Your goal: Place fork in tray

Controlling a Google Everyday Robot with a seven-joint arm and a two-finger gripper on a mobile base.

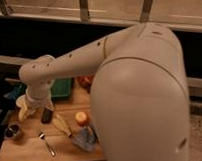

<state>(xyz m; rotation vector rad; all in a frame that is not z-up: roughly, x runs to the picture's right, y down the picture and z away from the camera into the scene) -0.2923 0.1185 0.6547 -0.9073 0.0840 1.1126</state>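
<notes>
**Worktop (24,153), wooden, listed left to right**

1. Small dark metal cup (13,131), near the left edge. Not wanted, and close to the fork, so it is worth steering clear of.
2. Pale paper cup (19,104), upright, just behind the metal cup and partly masked by the arm's end.
3. Tool (35,103), hanging from the bent wrist over the back left of the worktop, between the paper cup and the tray. Its fingers stand spread and nothing is in them.
4. Fork (45,143), slim and silver. It lies flat on bare wood near the front edge, handle towards the front, well apart from the tray and forward of the tool.
5. Black bar (46,115), flat, between tool and fork. It looks easy to mistake for the fork or to knock on the way down.
6. Tray (62,88), green and shallow, at the back edge. What shows of it holds nothing.
7. Yellow item (61,125), orange fruit (82,118) and blue cloth (86,139), clustered right of the fork.
8. Red fruit and dark grapes, behind, mostly hidden by the arm (140,93).

**Handling note:** from where I stand, the tool should come forward past the black bar and turn its fingers across the fork's stem. It should then drop straight down and pinch low against the wood, since so thin a piece will likely slip. After that, lift clear over the rim.
</notes>
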